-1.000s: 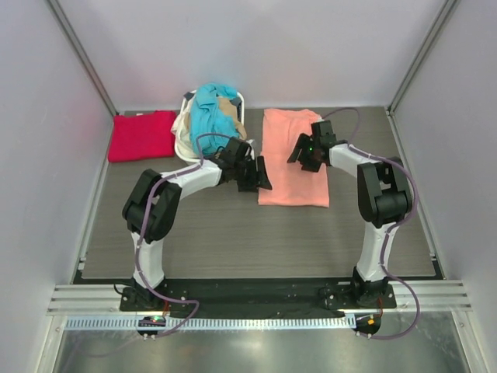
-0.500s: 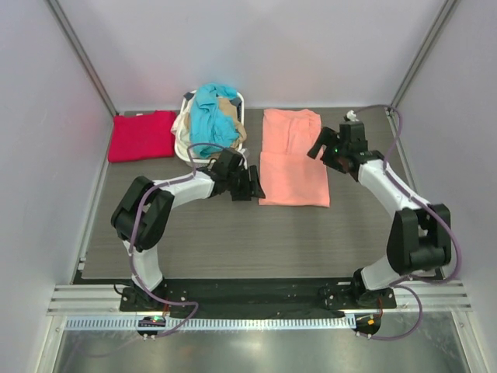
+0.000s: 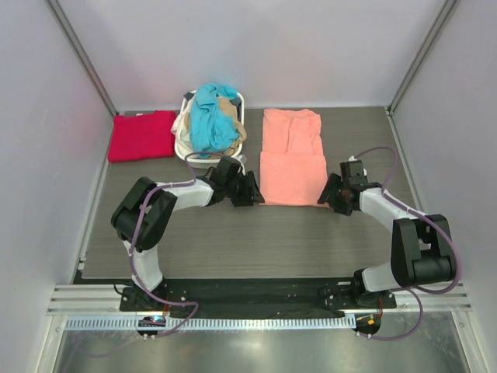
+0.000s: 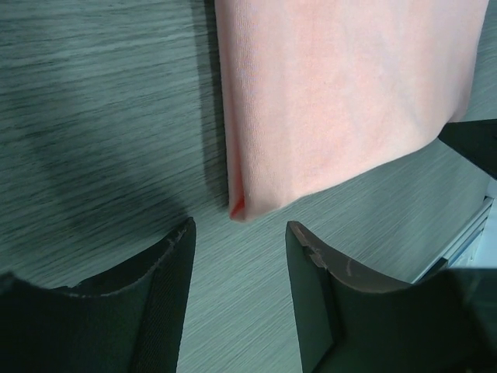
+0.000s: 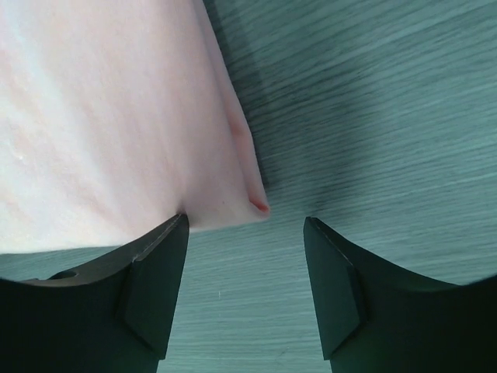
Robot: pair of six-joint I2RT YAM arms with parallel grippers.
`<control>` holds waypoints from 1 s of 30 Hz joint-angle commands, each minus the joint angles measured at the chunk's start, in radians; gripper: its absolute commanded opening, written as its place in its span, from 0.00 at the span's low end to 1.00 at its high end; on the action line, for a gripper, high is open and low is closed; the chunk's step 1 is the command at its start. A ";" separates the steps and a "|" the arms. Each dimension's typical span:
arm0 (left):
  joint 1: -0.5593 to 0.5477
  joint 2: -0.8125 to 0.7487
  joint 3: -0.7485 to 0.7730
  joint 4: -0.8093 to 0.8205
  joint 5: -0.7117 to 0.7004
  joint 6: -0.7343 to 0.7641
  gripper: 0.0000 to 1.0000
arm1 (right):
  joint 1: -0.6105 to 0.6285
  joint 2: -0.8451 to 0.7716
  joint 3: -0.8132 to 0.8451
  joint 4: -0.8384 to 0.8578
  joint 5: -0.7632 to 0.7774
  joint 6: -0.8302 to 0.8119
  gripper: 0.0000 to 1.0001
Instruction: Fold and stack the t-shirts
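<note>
A salmon-pink t-shirt point(image 3: 291, 155) lies partly folded at the table's middle right, its near half doubled over. My left gripper point(image 3: 253, 193) is open and empty at the shirt's near left corner point(image 4: 239, 206), just short of it. My right gripper point(image 3: 329, 194) is open and empty at the near right corner point(image 5: 258, 205). A crimson red t-shirt point(image 3: 142, 134) lies folded at the far left. A teal blue t-shirt point(image 3: 212, 116) and a beige t-shirt point(image 3: 227, 103) are heaped in the white basket point(image 3: 186, 151).
The white laundry basket stands at the back, between the red and pink shirts. Grey wood-grain table point(image 3: 256, 241) lies in front of the shirts. White walls close in the left, right and back sides.
Both grippers have come off the pink shirt and moved toward me to its near corners. The right arm swung out right, then down. The shirt's near half now lies folded.
</note>
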 commanded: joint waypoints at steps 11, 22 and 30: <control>-0.015 0.037 -0.071 0.139 -0.013 -0.047 0.41 | -0.057 0.020 -0.063 0.171 -0.074 0.020 0.43; -0.031 0.097 -0.040 0.231 -0.035 -0.093 0.07 | -0.072 0.012 -0.066 0.183 -0.091 0.020 0.09; -0.044 -0.142 -0.154 0.113 -0.093 -0.098 0.00 | -0.082 -0.296 -0.043 -0.056 -0.016 0.096 0.01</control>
